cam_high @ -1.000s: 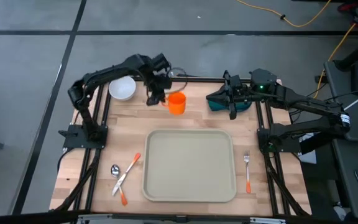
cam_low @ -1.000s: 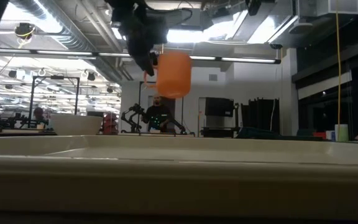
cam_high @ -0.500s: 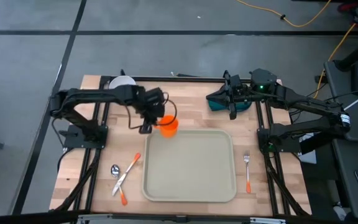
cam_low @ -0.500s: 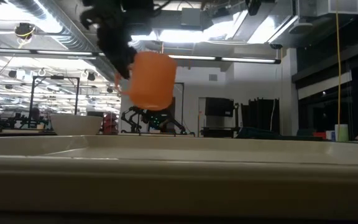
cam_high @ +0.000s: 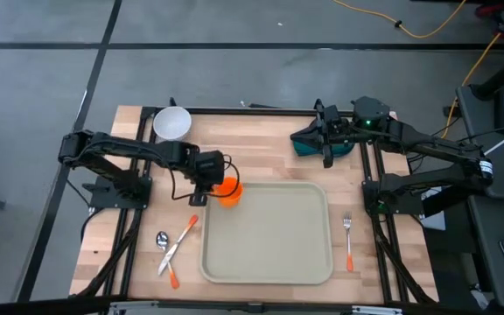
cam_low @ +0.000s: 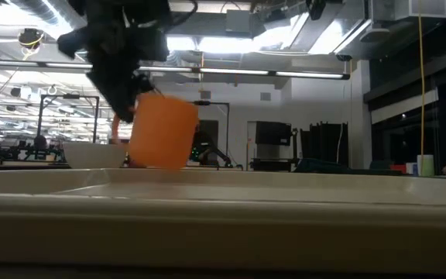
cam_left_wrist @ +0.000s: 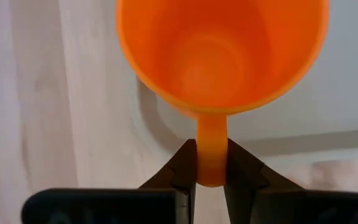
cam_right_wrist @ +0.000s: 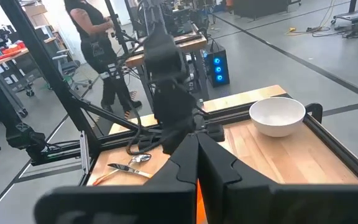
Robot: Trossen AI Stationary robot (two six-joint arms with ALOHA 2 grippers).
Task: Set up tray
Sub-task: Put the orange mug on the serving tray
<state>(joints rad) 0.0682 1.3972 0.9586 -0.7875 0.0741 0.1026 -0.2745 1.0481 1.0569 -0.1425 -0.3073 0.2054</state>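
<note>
An orange cup [cam_high: 229, 190] hangs over the far left corner of the beige tray [cam_high: 269, 236], its open mouth [cam_left_wrist: 222, 56] up. My left gripper [cam_high: 217, 184] is shut on it, coming in from the table's left. In the low view the cup [cam_low: 161, 132] is slightly tilted, its base close above the tray's rim [cam_low: 223, 225]; I cannot tell whether the two touch. My right gripper [cam_high: 326, 160] stays shut and empty, held high and level above the dark teal plate [cam_high: 309, 143] at the far right. My left gripper pinches the cup's handle [cam_left_wrist: 211, 155] between its two fingers [cam_left_wrist: 182, 165]. The fingers slant steeply down from the table's left side. The cup sticks out beyond the fingertips, mouth up and a little tilted.
A white bowl [cam_high: 172, 123] stands at the table's far left. A spoon [cam_high: 162, 239] and orange-handled cutlery [cam_high: 182, 241] lie left of the tray, a fork [cam_high: 348, 241] right of it. People stand in the room beyond the table.
My left gripper has carried the cup from beside the white bowl toward the table's near edge and downward, to the tray's far left corner. It has stayed shut on the handle throughout. The cup has kept its mouth up.
</note>
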